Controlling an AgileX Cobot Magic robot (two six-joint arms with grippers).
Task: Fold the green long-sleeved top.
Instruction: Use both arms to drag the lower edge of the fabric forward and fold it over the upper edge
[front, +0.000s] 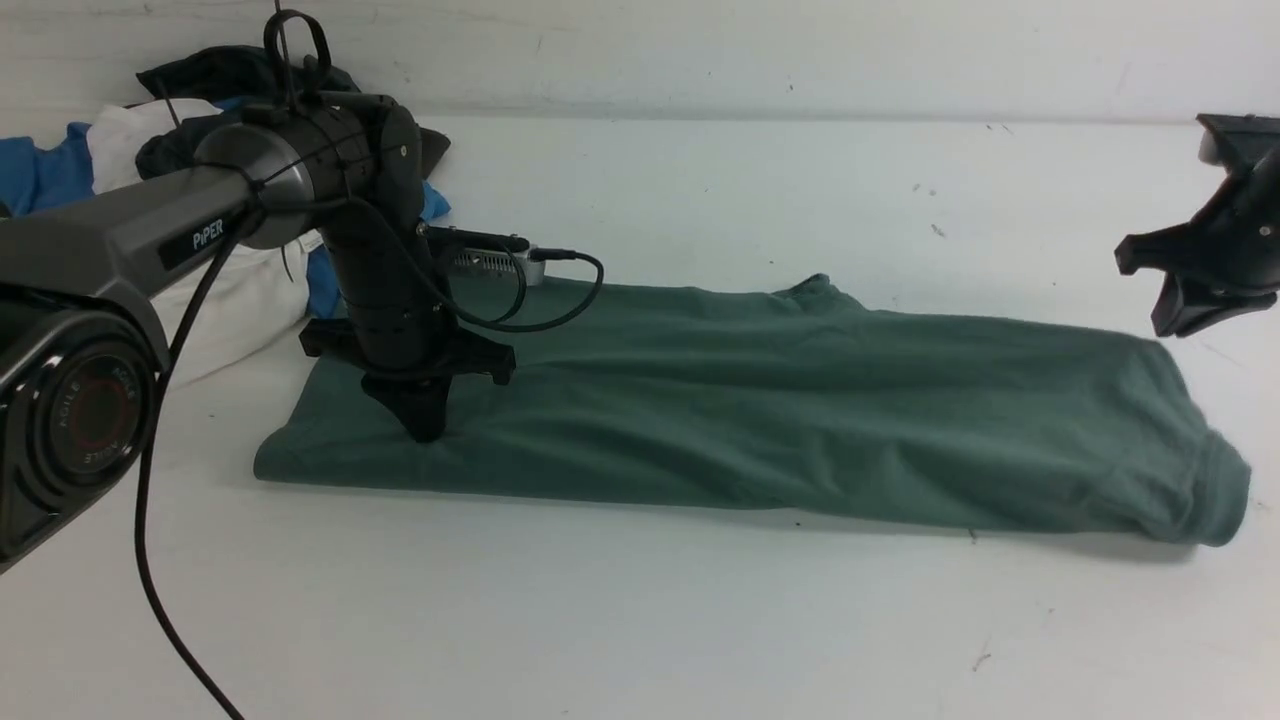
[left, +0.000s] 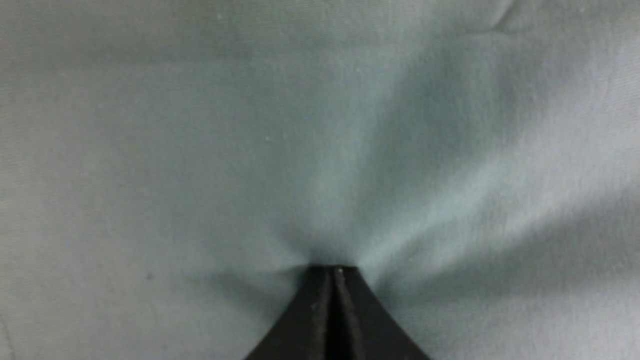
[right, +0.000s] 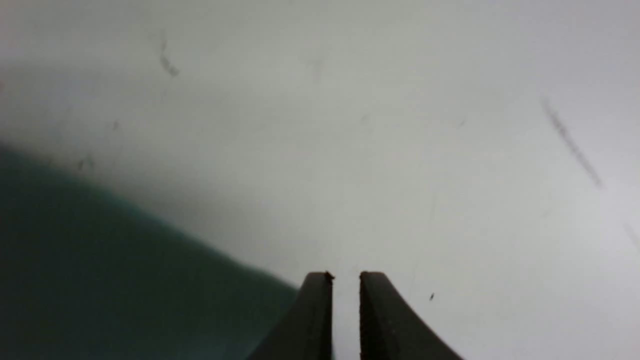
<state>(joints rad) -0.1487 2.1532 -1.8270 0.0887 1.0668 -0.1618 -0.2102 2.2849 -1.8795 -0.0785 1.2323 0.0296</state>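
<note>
The green long-sleeved top (front: 800, 400) lies on the white table (front: 640, 620) as a long band running left to right, with a ribbed cuff or hem at its right end. Its logo and label are hidden. My left gripper (front: 425, 432) points straight down onto the band's left part, near the near edge. In the left wrist view its jaws (left: 334, 270) are closed, and the fabric (left: 200, 150) puckers toward the tips. My right gripper (front: 1172, 318) hovers above the table past the band's far right end. Its jaws (right: 346, 275) stand narrowly apart and empty, with the top's edge (right: 100, 260) beside them.
A pile of blue, white and dark garments (front: 150, 170) lies at the back left, behind the left arm. A small silver device with a cable (front: 495, 262) is mounted on my left wrist.
</note>
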